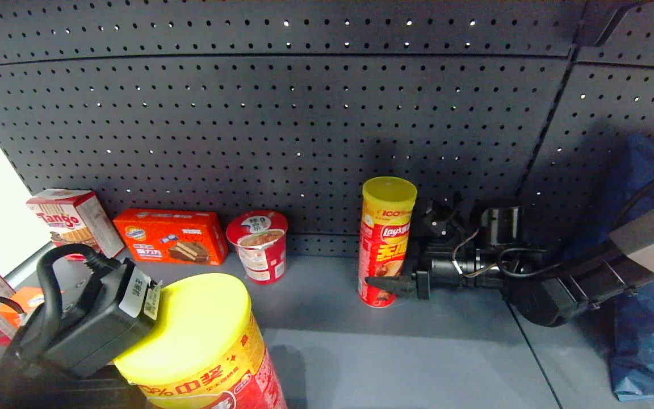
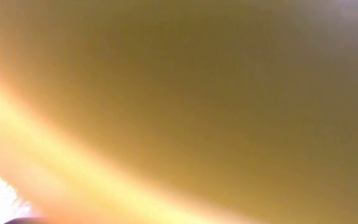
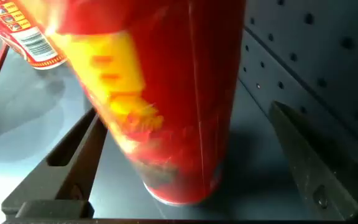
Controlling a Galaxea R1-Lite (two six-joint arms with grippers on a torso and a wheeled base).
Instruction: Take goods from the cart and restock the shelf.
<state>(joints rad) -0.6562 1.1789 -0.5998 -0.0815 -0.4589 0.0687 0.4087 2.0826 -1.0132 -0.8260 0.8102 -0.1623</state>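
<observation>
A red chips can with a yellow lid [image 1: 386,238] stands upright on the grey shelf [image 1: 418,358], near the pegboard back. My right gripper [image 1: 381,274] is open around its lower part. In the right wrist view the can [image 3: 173,93] sits between the two fingers [image 3: 73,168] with a gap on each side. A second, larger-looking chips can [image 1: 202,341] is tilted at the front left. My left gripper [image 1: 134,335] is shut on it just below the lid. That yellow lid [image 2: 179,112] is right up against the left wrist camera.
Along the shelf back stand a wafer box [image 1: 74,218], an orange biscuit box [image 1: 171,236] and a red cup of noodles [image 1: 259,247]. A blue bag [image 1: 650,318] fills the right end. Bare shelf lies in front of the standing can.
</observation>
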